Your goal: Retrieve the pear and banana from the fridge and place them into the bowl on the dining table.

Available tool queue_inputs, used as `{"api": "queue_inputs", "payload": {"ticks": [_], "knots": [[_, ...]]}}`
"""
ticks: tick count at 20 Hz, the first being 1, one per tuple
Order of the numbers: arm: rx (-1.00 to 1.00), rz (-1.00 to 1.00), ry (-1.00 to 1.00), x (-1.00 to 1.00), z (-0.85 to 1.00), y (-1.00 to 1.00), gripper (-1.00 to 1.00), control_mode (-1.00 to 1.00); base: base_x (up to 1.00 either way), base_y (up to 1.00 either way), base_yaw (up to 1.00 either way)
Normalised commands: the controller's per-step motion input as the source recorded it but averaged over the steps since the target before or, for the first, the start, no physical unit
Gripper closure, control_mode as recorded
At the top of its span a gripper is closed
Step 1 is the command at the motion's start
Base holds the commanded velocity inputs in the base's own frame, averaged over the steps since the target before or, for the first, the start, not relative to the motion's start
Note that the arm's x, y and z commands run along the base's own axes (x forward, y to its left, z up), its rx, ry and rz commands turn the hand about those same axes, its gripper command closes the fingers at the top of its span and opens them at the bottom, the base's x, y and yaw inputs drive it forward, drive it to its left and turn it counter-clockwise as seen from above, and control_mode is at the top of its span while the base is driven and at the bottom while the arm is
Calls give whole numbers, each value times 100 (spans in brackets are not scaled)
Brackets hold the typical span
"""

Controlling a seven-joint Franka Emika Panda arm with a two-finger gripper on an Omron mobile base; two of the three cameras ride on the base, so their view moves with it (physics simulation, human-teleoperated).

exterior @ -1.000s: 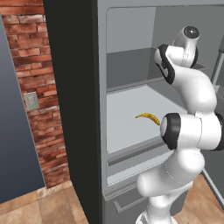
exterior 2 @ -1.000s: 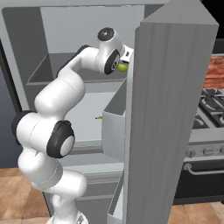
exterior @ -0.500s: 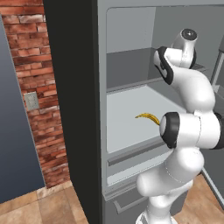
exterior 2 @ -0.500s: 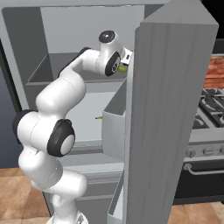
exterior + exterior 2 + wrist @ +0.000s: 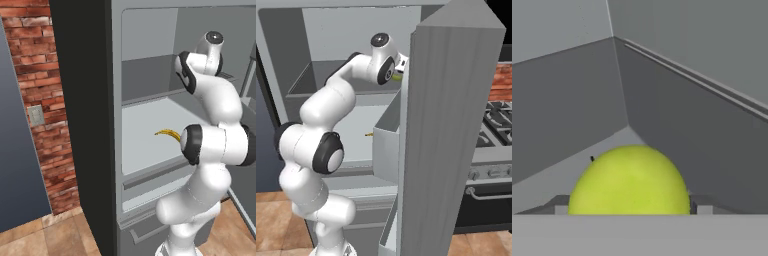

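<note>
Pear (image 5: 398, 76) (green sliver) behind fridge (image 5: 451, 130) door

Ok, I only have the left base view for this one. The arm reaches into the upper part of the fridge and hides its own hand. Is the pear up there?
Observer: Yes. In the hand view the pear lies right in front of the hand, between its two fingertips, near a back corner of the compartment.
Operator: Is it gripped?
Observer: I can't tell. The fingertips flank the pear closely, but whether they touch it isn't clear.
Operator: Anything beside the arm I'm missing?
Observer: In the right base view the fridge has its door swung wide open just beside the arm, with a door bin on the inner face.
</note>
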Motion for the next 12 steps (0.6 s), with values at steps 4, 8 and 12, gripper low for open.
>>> {"api": "queue_inputs", "payload": {"ticks": [4, 8, 12], "knots": [[0, 0, 0, 10, -6, 0, 100, -100, 0, 0, 0], [0, 6, 0, -36, -40, 5, 100, -100, 0, 0, 0], [-1, 9, -7, -94, -3, 13, 100, -100, 0, 0, 0]]}}
